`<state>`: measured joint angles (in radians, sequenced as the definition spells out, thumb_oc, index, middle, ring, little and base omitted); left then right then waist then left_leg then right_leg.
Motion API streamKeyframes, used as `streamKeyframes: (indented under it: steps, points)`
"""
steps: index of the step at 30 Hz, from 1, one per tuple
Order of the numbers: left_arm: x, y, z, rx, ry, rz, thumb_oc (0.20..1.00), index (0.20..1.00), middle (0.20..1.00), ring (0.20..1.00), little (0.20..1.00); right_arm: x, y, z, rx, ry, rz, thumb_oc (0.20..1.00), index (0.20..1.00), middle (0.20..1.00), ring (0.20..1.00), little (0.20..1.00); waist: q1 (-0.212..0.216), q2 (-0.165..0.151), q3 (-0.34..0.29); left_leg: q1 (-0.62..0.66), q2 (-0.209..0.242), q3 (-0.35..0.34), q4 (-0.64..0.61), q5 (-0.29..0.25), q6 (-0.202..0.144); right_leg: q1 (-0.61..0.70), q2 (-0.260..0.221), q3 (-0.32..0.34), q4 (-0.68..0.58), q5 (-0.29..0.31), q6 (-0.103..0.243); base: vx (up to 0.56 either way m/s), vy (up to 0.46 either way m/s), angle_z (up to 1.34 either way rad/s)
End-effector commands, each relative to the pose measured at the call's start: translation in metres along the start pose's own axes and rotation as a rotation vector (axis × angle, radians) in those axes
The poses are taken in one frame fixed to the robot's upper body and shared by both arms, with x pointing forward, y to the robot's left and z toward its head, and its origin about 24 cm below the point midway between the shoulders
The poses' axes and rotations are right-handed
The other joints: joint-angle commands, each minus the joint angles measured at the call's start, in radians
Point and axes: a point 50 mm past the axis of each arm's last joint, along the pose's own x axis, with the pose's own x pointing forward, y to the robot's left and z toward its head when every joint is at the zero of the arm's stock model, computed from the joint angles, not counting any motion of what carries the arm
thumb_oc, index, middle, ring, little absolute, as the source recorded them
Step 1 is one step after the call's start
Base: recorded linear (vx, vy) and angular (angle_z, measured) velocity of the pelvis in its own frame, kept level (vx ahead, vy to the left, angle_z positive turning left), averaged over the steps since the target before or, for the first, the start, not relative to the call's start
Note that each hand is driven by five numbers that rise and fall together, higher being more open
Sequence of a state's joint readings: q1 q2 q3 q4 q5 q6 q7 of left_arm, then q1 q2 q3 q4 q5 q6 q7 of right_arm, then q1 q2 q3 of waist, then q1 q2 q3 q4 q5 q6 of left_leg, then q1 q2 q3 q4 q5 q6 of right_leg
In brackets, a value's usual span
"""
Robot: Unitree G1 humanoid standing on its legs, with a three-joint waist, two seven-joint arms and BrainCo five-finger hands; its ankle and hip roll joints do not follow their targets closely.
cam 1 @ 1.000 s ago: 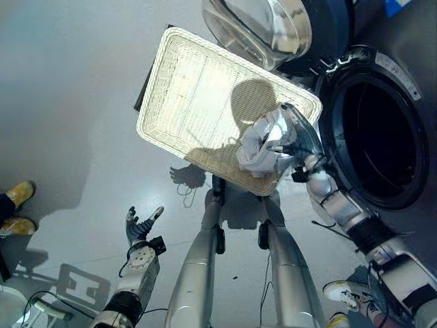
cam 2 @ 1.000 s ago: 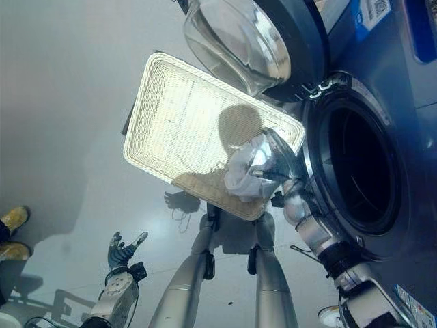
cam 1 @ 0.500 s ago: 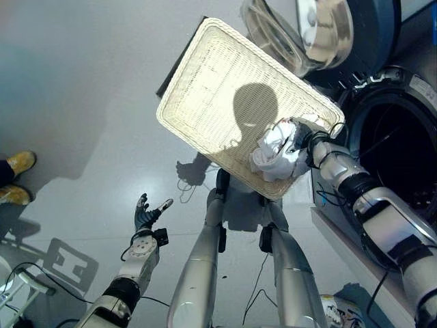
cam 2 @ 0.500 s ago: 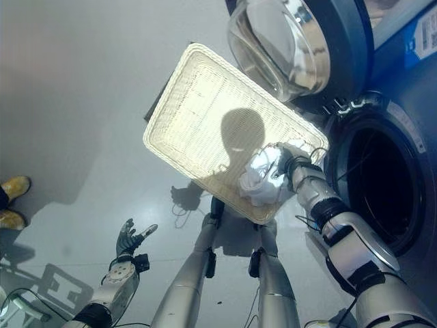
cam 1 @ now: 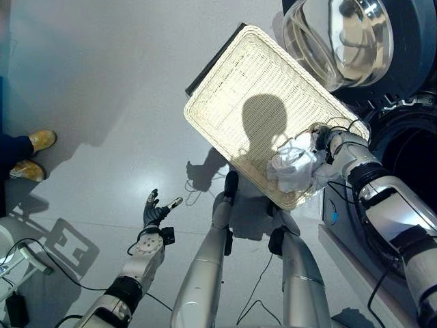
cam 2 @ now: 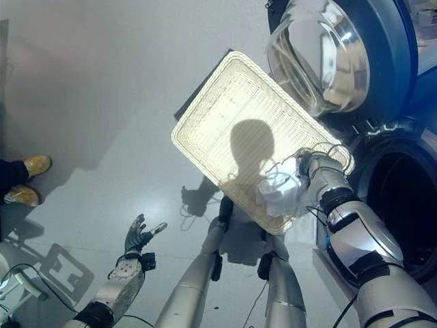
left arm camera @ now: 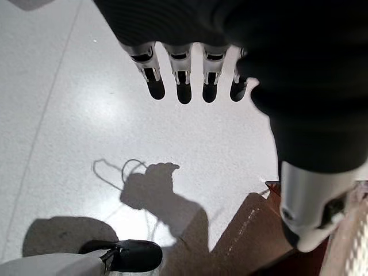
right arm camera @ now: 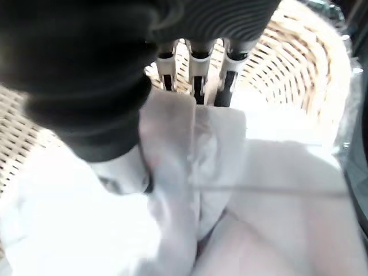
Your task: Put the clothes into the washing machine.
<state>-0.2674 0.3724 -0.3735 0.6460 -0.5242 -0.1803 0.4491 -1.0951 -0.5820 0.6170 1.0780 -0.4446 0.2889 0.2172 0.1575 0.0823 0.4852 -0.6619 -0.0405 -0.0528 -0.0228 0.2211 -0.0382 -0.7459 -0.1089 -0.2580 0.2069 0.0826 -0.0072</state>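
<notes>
The robot's right hand (cam 1: pixel 325 139) reaches into the near right corner of a pale wicker basket (cam 1: pixel 232 89) on a dark stand, where a bundle of white clothes (cam 1: pixel 293 166) lies crumpled against the rim. The wrist view shows the hand's fingers (right arm camera: pixel 196 80) pushed down into the white cloth, which folds up over them (whether they have closed on it cannot be told). The washing machine (cam 2: pixel 403 198) stands just right of the basket, its round glass door (cam 2: pixel 321 55) swung open at the far side and the dark drum gaping beside the arm. The left hand (cam 1: pixel 156 210) hangs idle low on the near left, well apart from the basket, fingers spread and holding nothing. A person's yellow shoes (cam 1: pixel 33 154) stand at the left edge.

The clothes look light, soft and limp; they will likely sag and trail from any grip, so a deep handful through the thick middle of the bundle seems safer than a pinch at a loose edge, which could catch on the wicker rim.
</notes>
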Motion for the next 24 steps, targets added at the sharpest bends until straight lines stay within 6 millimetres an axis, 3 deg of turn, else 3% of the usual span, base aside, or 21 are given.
streamKeyframes:
  steps: [1,4,5,8,11,13,15,17,19,20,21,24]
  points:
    - [0.002,-0.01,0.006,0.008,-0.019,-0.019,1.0,1.0,1.0,1.0,1.0,0.002,0.076,-0.034,0.072,0.079,0.291,0.2,0.2,0.2,0.2,0.2,-0.002,0.068,0.035,-0.021,-0.054,0.067,0.025,-0.046,0.01,0.035,0.003,-0.01,-0.133,0.08,0.109,0.0,0.0,0.0]
    - [0.002,-0.009,0.007,0.007,-0.016,-0.013,1.0,1.0,1.0,1.0,1.0,0.002,0.077,-0.027,0.177,0.029,0.321,0.2,0.2,0.2,0.2,0.2,-0.005,0.065,0.035,-0.018,-0.052,0.068,0.025,-0.047,0.01,0.037,0.005,-0.008,-0.13,0.077,0.108,0.0,0.0,0.0]
    - [0.003,-0.005,0.007,0.013,-0.012,-0.003,1.0,1.0,1.0,1.0,1.0,-0.001,0.077,-0.014,0.325,-0.064,0.369,0.2,0.2,0.2,0.2,0.2,-0.01,0.057,0.035,-0.016,-0.047,0.072,0.028,-0.048,0.009,0.039,0.007,-0.007,-0.124,0.073,0.108,0.0,0.0,0.0]
    - [0.003,0.0,0.006,0.019,-0.008,0.009,1.0,1.0,1.0,1.0,1.0,-0.005,0.074,-0.001,0.449,-0.143,0.419,0.2,0.2,0.2,0.2,0.2,-0.016,0.046,0.035,-0.01,-0.044,0.075,0.03,-0.05,0.007,0.045,0.009,-0.006,-0.12,0.07,0.107,0.0,0.0,0.0]
    - [0.001,0.015,0.0,0.027,0.002,0.047,1.0,1.0,1.0,1.0,1.0,-0.021,0.071,0.025,0.689,-0.333,0.542,0.2,0.2,0.2,0.2,0.2,-0.035,0.015,0.035,-0.001,-0.035,0.08,0.037,-0.055,0.005,0.052,0.021,0.003,-0.105,0.059,0.104,0.0,-0.011,-0.02]
    - [0.0,0.017,-0.001,0.024,0.004,0.056,1.0,1.0,1.0,1.0,1.0,-0.025,0.072,0.029,0.726,-0.369,0.562,0.2,0.2,0.2,0.2,0.2,-0.041,0.008,0.035,0.002,-0.033,0.082,0.035,-0.055,0.005,0.053,0.024,0.005,-0.103,0.057,0.104,0.0,0.0,-0.03]
    - [-0.002,0.025,-0.006,0.024,0.012,0.08,1.0,1.0,1.0,1.0,1.0,-0.039,0.073,0.037,0.923,-0.512,0.661,0.2,0.2,0.2,0.2,0.2,-0.059,-0.009,0.035,0.014,-0.026,0.091,0.039,-0.059,0.007,0.056,0.033,0.016,-0.091,0.051,0.101,-0.01,0.003,-0.1]
    - [-0.003,0.027,-0.008,0.022,0.014,0.084,1.0,1.0,1.0,1.0,1.0,-0.043,0.072,0.04,1.004,-0.555,0.694,0.2,0.2,0.2,0.2,0.2,-0.064,-0.011,0.035,0.017,-0.025,0.096,0.04,-0.06,0.007,0.056,0.036,0.02,-0.087,0.05,0.101,-0.01,0.016,-0.2]
    - [-0.004,0.028,-0.012,0.02,0.017,0.092,1.0,1.0,1.0,1.0,1.0,-0.05,0.071,0.049,1.204,-0.644,0.774,0.2,0.2,0.2,0.2,0.2,-0.074,-0.011,0.035,0.025,-0.023,0.102,0.044,-0.066,0.008,0.055,0.041,0.03,-0.078,0.044,0.1,-0.01,0.029,-0.16]
    - [-0.004,0.028,-0.012,0.02,0.017,0.092,1.0,1.0,1.0,1.0,1.0,-0.05,0.071,0.049,1.204,-0.644,0.774,0.2,0.2,0.2,0.2,0.2,-0.074,-0.011,0.035,0.025,-0.023,0.102,0.044,-0.066,0.008,0.055,0.041,0.03,-0.078,0.044,0.1,-0.02,0.028,-0.11]
    - [-0.004,0.028,-0.015,0.019,0.018,0.095,1.0,1.0,1.0,1.0,1.0,-0.056,0.069,0.055,1.379,-0.712,0.842,0.2,0.2,0.2,0.2,0.2,-0.082,-0.009,0.035,0.029,-0.024,0.107,0.051,-0.073,0.009,0.055,0.044,0.039,-0.072,0.04,0.1,-0.02,0.021,-0.12]
    - [-0.005,0.025,-0.018,0.023,0.02,0.097,1.0,1.0,1.0,1.0,1.0,-0.06,0.064,0.061,1.677,-0.787,0.891,0.2,0.2,0.2,0.2,0.2,-0.094,-0.001,0.035,0.036,-0.026,0.115,0.067,-0.087,0.012,0.056,0.045,0.053,-0.064,0.035,0.1,-0.02,0.026,-0.19]
